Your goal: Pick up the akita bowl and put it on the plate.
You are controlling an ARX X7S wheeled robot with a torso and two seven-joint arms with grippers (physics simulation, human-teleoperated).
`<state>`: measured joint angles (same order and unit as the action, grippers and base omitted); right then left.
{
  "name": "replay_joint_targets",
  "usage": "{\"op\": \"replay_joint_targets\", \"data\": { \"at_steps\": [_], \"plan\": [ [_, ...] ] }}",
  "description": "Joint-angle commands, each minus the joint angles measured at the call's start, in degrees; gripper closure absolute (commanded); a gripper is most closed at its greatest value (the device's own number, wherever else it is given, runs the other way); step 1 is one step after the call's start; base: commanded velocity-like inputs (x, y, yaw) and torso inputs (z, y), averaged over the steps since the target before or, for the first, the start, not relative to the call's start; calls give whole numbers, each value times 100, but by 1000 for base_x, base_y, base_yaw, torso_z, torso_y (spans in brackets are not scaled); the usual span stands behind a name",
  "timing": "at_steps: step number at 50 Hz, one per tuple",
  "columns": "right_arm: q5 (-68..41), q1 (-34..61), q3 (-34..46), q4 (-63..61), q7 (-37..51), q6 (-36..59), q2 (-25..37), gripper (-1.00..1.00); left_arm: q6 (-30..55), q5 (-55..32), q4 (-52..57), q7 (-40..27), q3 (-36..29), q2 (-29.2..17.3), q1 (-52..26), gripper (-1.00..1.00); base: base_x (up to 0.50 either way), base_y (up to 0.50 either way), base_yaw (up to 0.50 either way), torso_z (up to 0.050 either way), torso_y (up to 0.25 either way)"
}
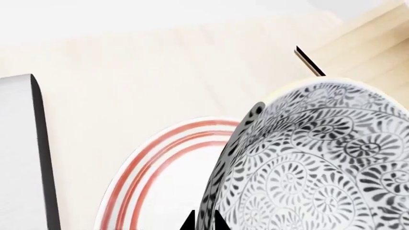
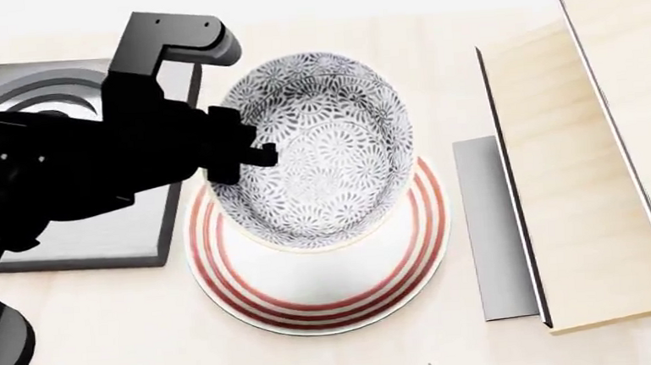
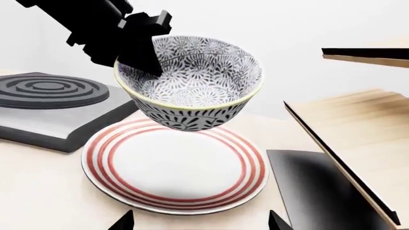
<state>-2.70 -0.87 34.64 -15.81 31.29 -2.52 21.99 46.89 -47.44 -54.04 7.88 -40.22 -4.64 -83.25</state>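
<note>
- Gripping the deep white ceramic akita bowl (image 3: 191, 86) with grey-blue floral pattern by its rim, the left gripper (image 3: 143, 52) jaws are pinching it.
- Hanging above the flat white red-ringed plate (image 3: 172, 167), not touching.
- Showing spread jaws, the right gripper (image 3: 199, 223) is sitting near the plate.

Akita bowl (image 3: 191, 86) above plate (image 3: 176, 167)

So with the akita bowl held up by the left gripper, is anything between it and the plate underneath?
Nothing visible. The left gripper grips the akita bowl by its rim, in the air right above the plate. The plate's surface is bare, and the burner sits off to one side.
</note>
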Motion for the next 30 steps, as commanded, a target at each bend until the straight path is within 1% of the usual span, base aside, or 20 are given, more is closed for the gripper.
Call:
{"op": "replay_joint_targets", "data": {
  "at_steps": [1, 11, 30],
  "plan": [
    [3, 10, 22, 36, 9, -19, -4, -100, -30, -86, -52, 11, 64, 32, -14, 100, 0, 0, 0, 0, 0],
    [-15, 26, 24, 33, 11, -8, 4, -100, -36, 8, -52, 124, -124, 41, 17, 100, 0, 0, 0, 0, 0],
    [-5, 29, 61, 64, 28, -31, 5, -100, 10, -48, 146, 35, -152, -101, 178, 100, 0, 0, 0, 0, 0]
  ]
}}
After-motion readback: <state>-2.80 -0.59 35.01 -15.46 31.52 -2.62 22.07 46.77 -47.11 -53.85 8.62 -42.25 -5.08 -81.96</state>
